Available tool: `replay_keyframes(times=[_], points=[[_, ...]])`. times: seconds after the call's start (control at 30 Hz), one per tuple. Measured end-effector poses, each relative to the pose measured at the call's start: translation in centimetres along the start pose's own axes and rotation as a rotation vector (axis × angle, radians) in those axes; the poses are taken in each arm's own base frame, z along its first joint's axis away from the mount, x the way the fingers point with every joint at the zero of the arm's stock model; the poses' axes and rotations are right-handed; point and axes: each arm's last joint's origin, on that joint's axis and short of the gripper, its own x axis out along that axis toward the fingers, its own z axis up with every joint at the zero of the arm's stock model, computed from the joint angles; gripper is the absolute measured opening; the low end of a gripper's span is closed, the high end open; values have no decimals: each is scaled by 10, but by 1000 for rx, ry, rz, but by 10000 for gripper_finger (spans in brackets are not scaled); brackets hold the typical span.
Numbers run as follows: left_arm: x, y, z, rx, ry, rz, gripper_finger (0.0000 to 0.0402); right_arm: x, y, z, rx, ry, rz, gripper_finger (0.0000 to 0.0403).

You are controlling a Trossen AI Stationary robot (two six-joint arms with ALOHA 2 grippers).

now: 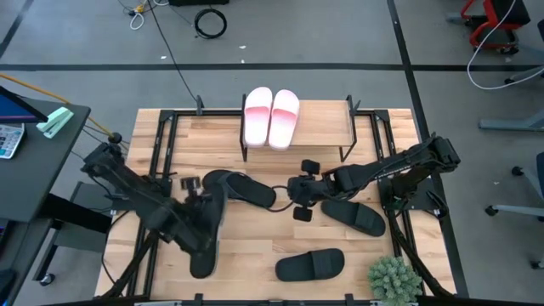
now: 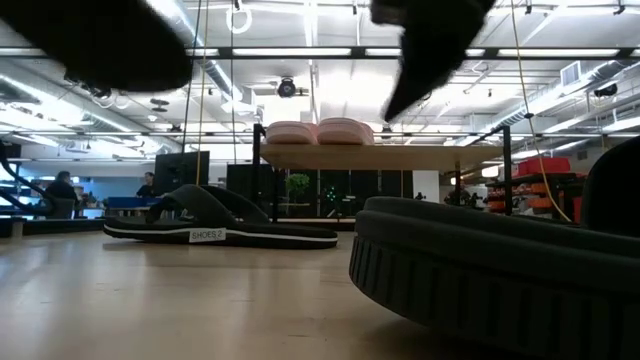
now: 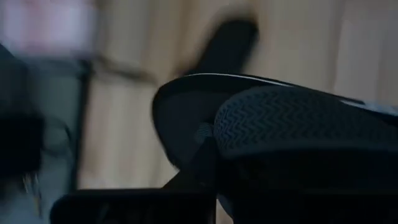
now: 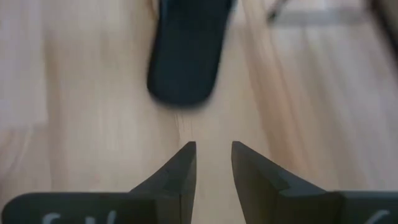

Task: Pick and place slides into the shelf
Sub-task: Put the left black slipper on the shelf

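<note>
1. High view: overhead, straight down, whole table [image 1: 255, 255] plus surrounding floor; far enough to hold both arms.
2. Low view: tabletop height, level across the boards toward the shelf [image 2: 380, 155] and room behind; a black slide [image 2: 500, 270] sits very near the lens.
3. Left wrist view: pressed close against a black slide [image 3: 298, 124] (tread fills part of frame).
4. Right wrist view: looks down past its own fingers [image 4: 180, 174] at tabletop, close.
5. Shared: pink-and-white slides [image 1: 270, 116] on the shelf show in both high and low views.
</note>
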Motion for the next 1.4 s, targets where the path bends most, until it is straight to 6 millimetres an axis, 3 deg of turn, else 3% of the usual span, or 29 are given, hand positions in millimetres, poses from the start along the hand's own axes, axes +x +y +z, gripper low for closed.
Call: replay_keyframes(times=[0.1,0.23,0.33,0.47,0.57,0.73,0.87,1.1,1.4], points=[[-11,23,23,48,-129,66,12,-4,4,-16,89,122,-37,107],[-11,54,51,113,-221,182,19,-16,22,-34,150,199,-55,107],[1,76,76,126,-287,237,24,-27,42,-45,133,198,-26,106],[18,113,108,7,-427,197,12,-44,70,-62,125,152,-10,106],[28,141,125,29,-555,99,12,-58,85,-76,162,94,-49,106],[46,186,140,-36,-686,116,15,-77,97,-99,253,8,-128,106],[80,208,154,-79,-731,105,13,-85,99,-109,293,-38,-175,106],[150,223,183,-144,-837,136,16,-86,95,-110,319,-79,-220,106],[227,243,191,-246,-871,212,16,-86,95,-109,334,-82,-221,106]])
